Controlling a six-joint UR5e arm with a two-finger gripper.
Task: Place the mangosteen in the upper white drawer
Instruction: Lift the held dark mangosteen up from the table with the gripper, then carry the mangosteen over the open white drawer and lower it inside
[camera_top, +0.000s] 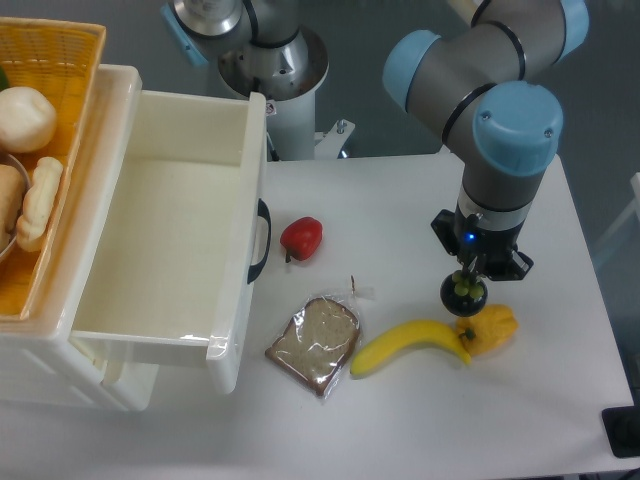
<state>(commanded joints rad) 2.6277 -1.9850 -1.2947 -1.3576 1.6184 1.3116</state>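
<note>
The mangosteen (464, 292) is a small dark round fruit with a green cap, held between my gripper's fingers well above the table. My gripper (466, 280) points straight down and is shut on it, at the right side of the table. The upper white drawer (232, 300) is pulled open at the left, deep and empty inside, with a black curved handle (262, 240) on its front. The drawer lies well to the left of the gripper.
A red pepper (302, 238) lies near the drawer handle. A bagged bread slice (315, 343), a banana (408, 345) and a yellow pepper (490, 329) lie in front. An orange wicker basket (60, 60) with bread sits on the cabinet at far left.
</note>
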